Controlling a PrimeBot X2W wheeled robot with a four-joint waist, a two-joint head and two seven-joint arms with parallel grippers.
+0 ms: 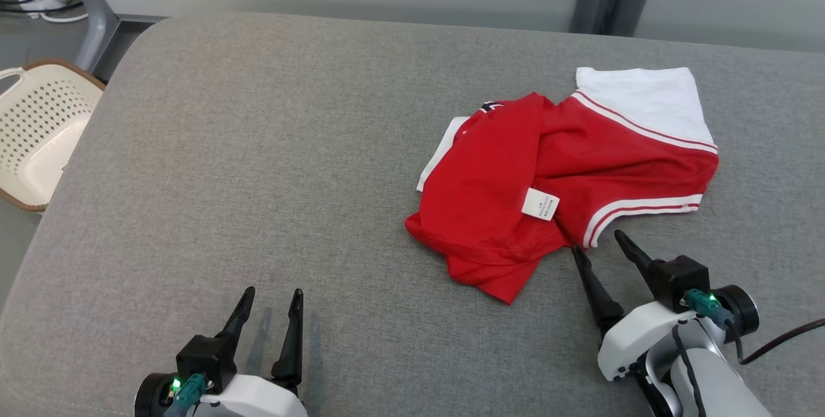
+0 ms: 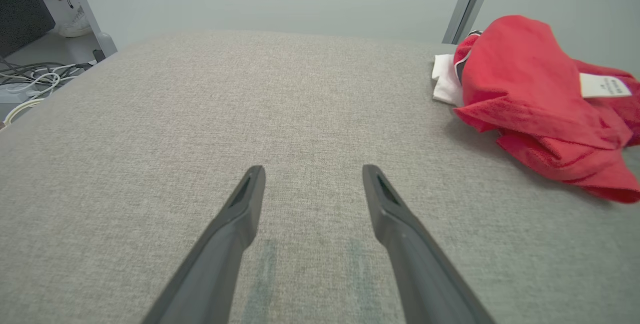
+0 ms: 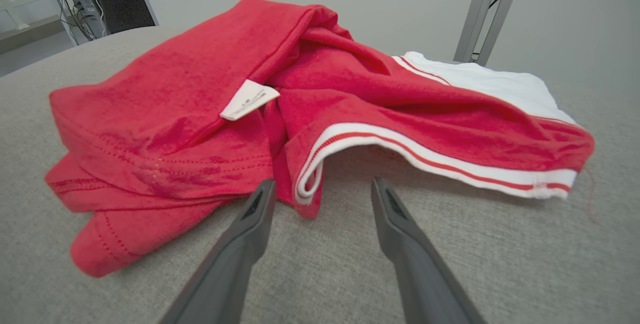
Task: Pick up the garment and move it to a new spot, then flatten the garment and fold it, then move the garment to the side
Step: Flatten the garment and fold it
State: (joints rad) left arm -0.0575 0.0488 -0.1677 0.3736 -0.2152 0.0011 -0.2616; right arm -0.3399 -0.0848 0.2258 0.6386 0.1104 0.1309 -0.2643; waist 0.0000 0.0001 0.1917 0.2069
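Red garment (image 1: 515, 178) w/ white sleeves lies crumpled on the grey padded surface (image 1: 258, 146), right of centre, nearer the right edge than the left. One white sleeve (image 1: 644, 101) is spread flat toward the far right. The white care label (image 1: 540, 203) faces up in the middle of the heap. A striped white-and-red hem (image 1: 638, 207) runs along the near side.

R gripper (image 1: 597, 242) is at the garment's near edge, jaws wide apart, gripping nothing. In the R wrist view the gripper (image 3: 322, 184) has the folded hem corner (image 3: 305, 189) lying just btwn its fingertips, not pinched. The left-hand finger is right beside the red cloth; can't tell if touching.

L gripper (image 1: 274, 290) is low over bare fabric near the near edge, left of centre, well apart from the garment. Jaws fully spread, empty; same in the L wrist view (image 2: 313, 169), w/ the garment (image 2: 525, 78) off to the right.

Beige perforated basket (image 1: 38, 127) sits past the left edge.
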